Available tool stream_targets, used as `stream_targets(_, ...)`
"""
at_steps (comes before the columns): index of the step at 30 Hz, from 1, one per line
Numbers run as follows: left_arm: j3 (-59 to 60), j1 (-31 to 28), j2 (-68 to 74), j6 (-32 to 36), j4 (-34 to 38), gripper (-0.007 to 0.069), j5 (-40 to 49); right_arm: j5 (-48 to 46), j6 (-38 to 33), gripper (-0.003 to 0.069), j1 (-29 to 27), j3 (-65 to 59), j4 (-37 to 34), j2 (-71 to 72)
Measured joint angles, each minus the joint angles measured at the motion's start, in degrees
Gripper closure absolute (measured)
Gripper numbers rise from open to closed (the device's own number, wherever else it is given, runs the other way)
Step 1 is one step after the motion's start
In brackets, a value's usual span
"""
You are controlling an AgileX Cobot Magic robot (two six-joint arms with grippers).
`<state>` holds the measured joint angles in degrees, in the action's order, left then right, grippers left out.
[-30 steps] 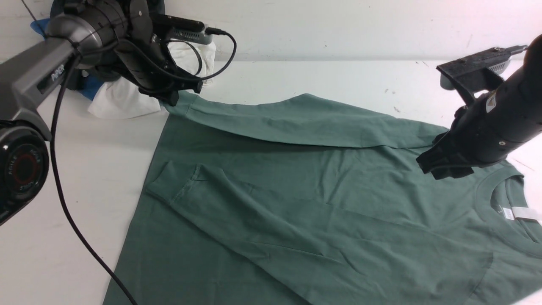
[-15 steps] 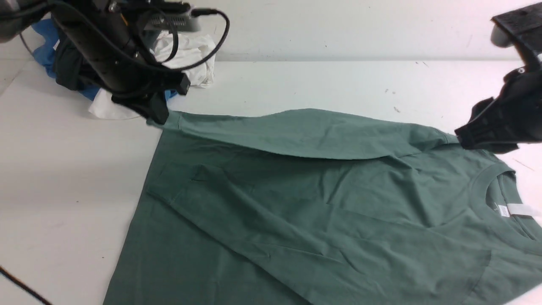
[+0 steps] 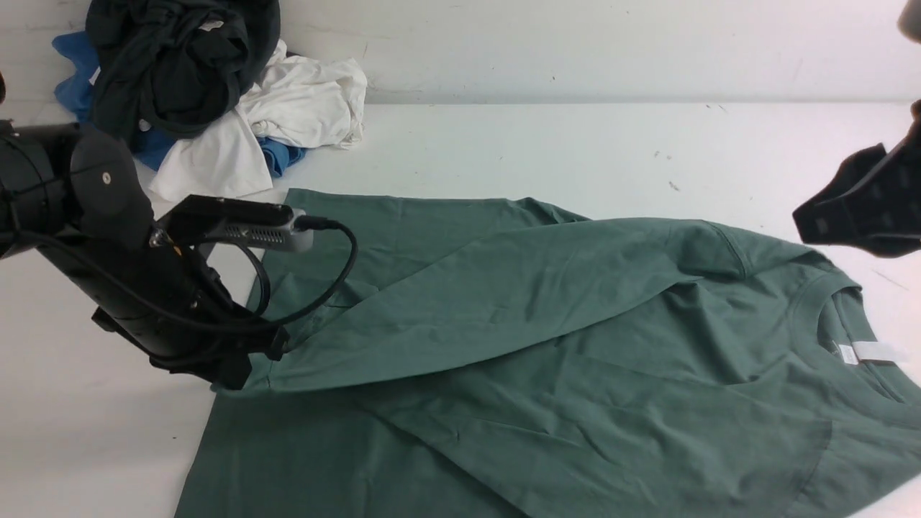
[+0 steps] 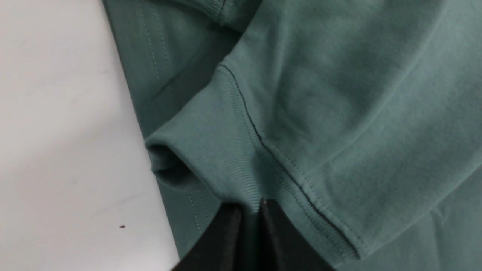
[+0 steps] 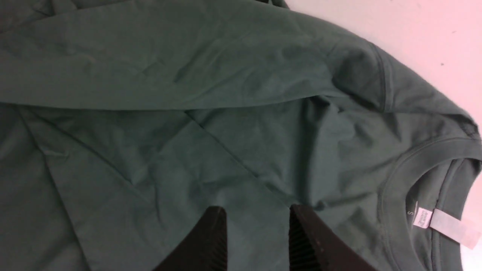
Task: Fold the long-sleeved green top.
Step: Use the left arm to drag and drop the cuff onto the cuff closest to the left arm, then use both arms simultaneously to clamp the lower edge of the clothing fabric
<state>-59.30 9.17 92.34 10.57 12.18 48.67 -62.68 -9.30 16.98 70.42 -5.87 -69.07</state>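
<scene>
- Front view, white counter [image 3: 547, 144]: carries everything listed below.
- Sage-green cotton long-sleeved top [image 3: 575, 403]: spread over the near middle and right of the counter, neck to the robot's right, hem to its left. Judged light, limp and not slippery. It will drape and crease, and a fold will hold only where it is laid flat.
- Heap of black, white and blue garments [image 3: 216, 86]: far-left corner, near the top's far hem corner. Not part of the job.
- Long green sleeve [image 3: 468, 302]: lies slantwise across the body, from the far shoulder toward the hem edge.
- Black left claw [image 3: 248, 367]: pinched closed on the sleeve end, low over the hem side.
- Black right claw [image 3: 856, 216]: jaws apart with nothing between them, raised clear above the shoulder.
- Ribbed crew neck [image 3: 809, 316]: thicker band, likely to keep its curve.
- Ribbed cuff [image 4: 226, 150]: doubled and stitched, so firmer than the plain cloth. Judged the soundest hold, along with the hem corners and shoulder seams.
- White neck label [image 3: 874, 351]: inside the collar.
</scene>
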Motion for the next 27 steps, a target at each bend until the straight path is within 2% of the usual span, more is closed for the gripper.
stream_targets(6, 0.53, 0.00, 0.10, 5.06, 0.00, 0.0412, -0.54, -3.42, -2.52, 0.0428, 0.00, 0.00, -2.78, 0.00)
stream_targets(9, -0.80, 0.53, -2.36, 6.80, -0.14, 0.0277, 3.66, -7.74, -3.27, 0.0428, 0.20, 0.00, -4.08, 0.00)
stream_targets(12, -1.42, 3.32, -6.43, 8.11, -0.39, 0.0217, 7.17, -8.85, -3.49, 0.0428, 1.85, 0.00, -4.20, 0.00)
stream_targets(14, -1.22, 5.96, -8.75, 8.59, -0.73, 0.0207, 9.26, -8.91, -3.49, 0.0428, 4.02, 0.00, -4.24, 0.00)
stream_targets(15, -0.45, 9.82, -11.27, 8.97, -1.51, 0.0208, 11.40, -8.91, -3.42, 0.0428, 6.84, 0.00, -4.24, 0.14)
stream_targets(19, 3.43, 17.85, -14.54, 9.26, -5.50, 0.0211, 16.48, -8.86, -3.23, 0.0428, 12.79, -1.43, -3.90, 1.80)
stream_targets(20, 6.07, 20.95, -15.20, 9.26, -8.47, 0.0211, 18.82, -8.86, -3.07, 0.0428, 15.37, -2.72, -3.73, 3.06)
stream_targets(23, 11.76, 24.89, -15.42, 9.26, -13.28, 0.0211, 20.27, -8.92, -2.49, 0.0428, 19.36, -7.38, -3.56, 6.02)
stream_targets(27, 18.79, 26.42, -15.42, 9.53, -15.59, 0.0211, 17.99, -8.92, -1.73, 0.0428, 20.53, -14.73, -2.43, 8.68)
